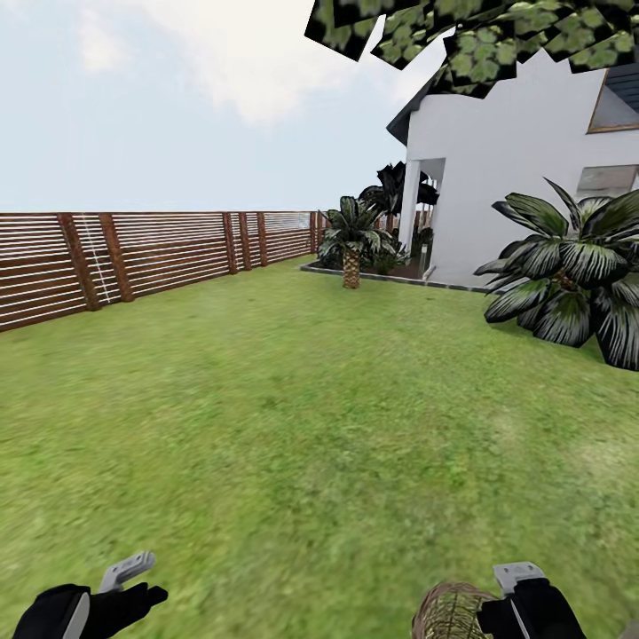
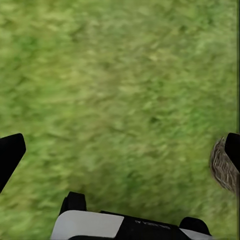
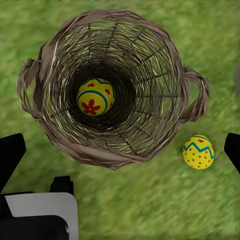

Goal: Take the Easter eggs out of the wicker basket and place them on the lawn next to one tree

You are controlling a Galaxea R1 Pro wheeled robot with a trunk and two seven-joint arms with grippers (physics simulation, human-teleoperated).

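- wicker basket point(image 3: 112, 95): stands on the lawn point(image 1: 293, 417) directly below the right arm. the right wrist view looks straight down into its open mouth. in the head view its rim shows at the bottom edge, touching or just beside the right gripper point(image 1: 524, 586).
- egg in basket point(image 3: 95, 96): one easter egg lies at the bottom of the basket, red flower facing up.
- egg on grass point(image 3: 198, 152): a second easter egg lies on the lawn just beside the basket wall, outside it.
- third egg: its position cannot be told from these views.
- right gripper: fingers spread wide in the right wrist view, one dark fingertip point(image 3: 10, 155) at each side of the frame, nothing between them. it hangs above the basket mouth.
- left gripper point(image 2: 120, 150): fingers wide apart over bare grass, nothing held. the basket edge shows beside one fingertip.
- surroundings: a wooden fence point(image 1: 133, 257), a white house point(image 1: 515, 177) and short palms point(image 1: 353, 235) border the lawn. leaves point(image 1: 479, 35) overhang the top of the head view; no bare tree trunk is visible.
- progress, as a judgement: early to middle. at least one egg remains in the basket. the egg on the grass is out of the basket, but whether it lies next to a tree cannot be told.
- remaining work: lift out the egg in the basket, then group all three eggs beside one tree.
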